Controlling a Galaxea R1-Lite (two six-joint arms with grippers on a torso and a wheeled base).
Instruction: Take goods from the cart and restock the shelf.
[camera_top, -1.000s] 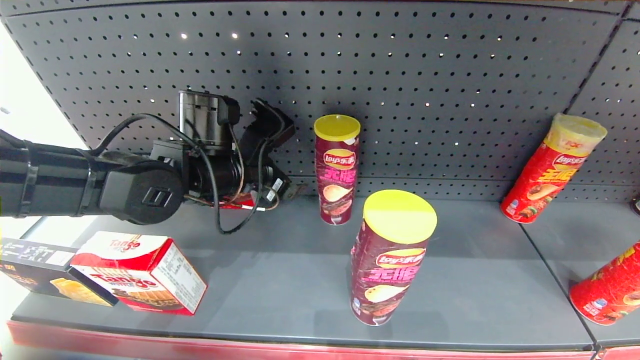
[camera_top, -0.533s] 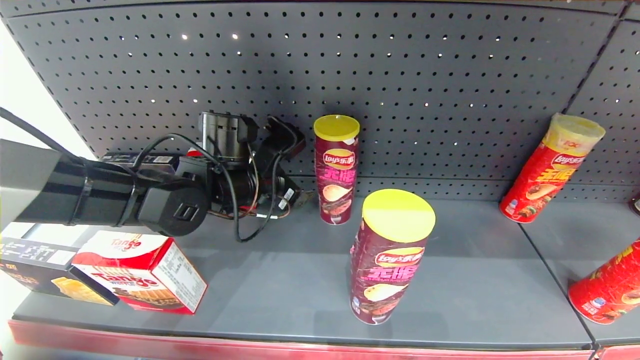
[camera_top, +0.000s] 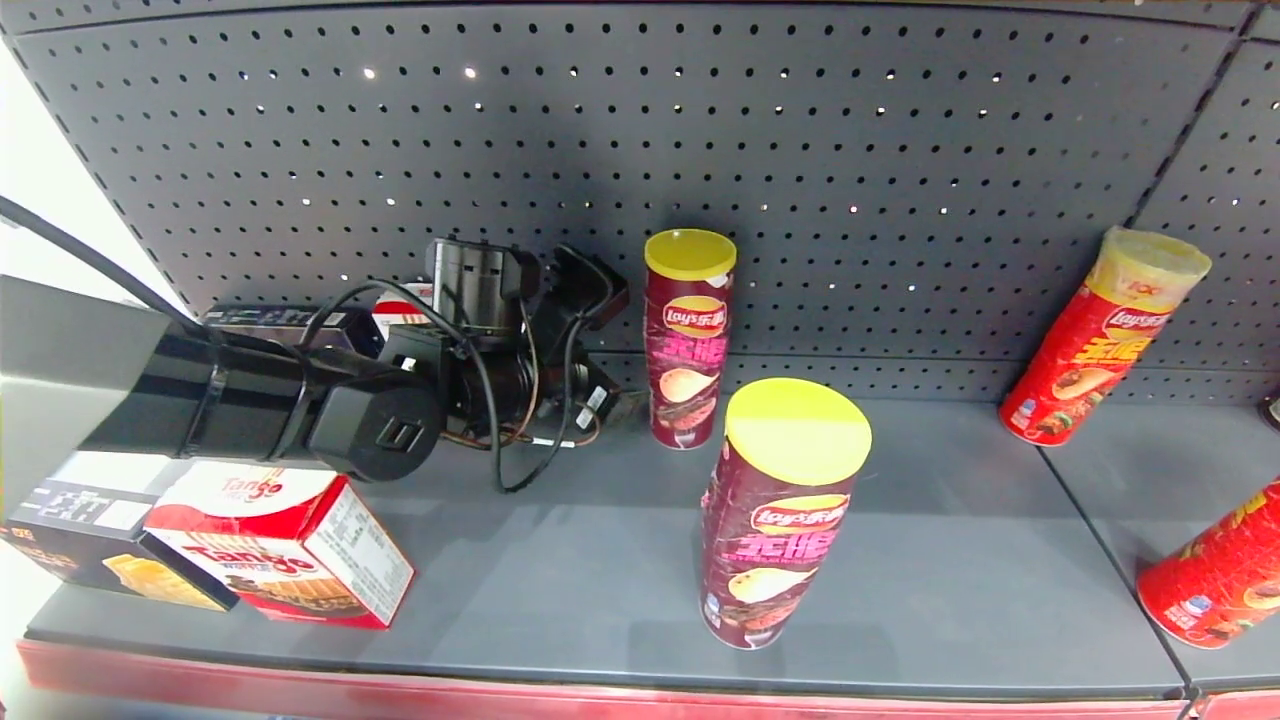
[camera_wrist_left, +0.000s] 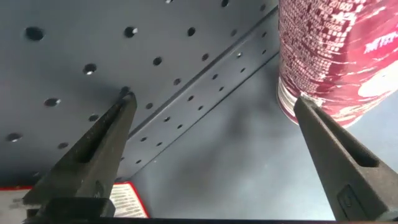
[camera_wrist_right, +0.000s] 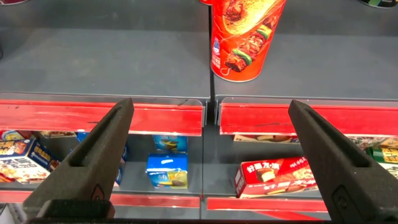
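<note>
The shelf (camera_top: 560, 570) spans the lower frame. My left arm (camera_top: 230, 400) lies at centre left. The front can (camera_top: 780, 520) stands at lower centre, and the back can (camera_top: 688, 340) at centre, by the pegboard. My left gripper (camera_wrist_left: 214, 102) is spread wide and empty, one finger near the back can. My right gripper (camera_wrist_right: 210, 106) gapes empty too, facing a red can (camera_wrist_right: 245, 37).
</note>
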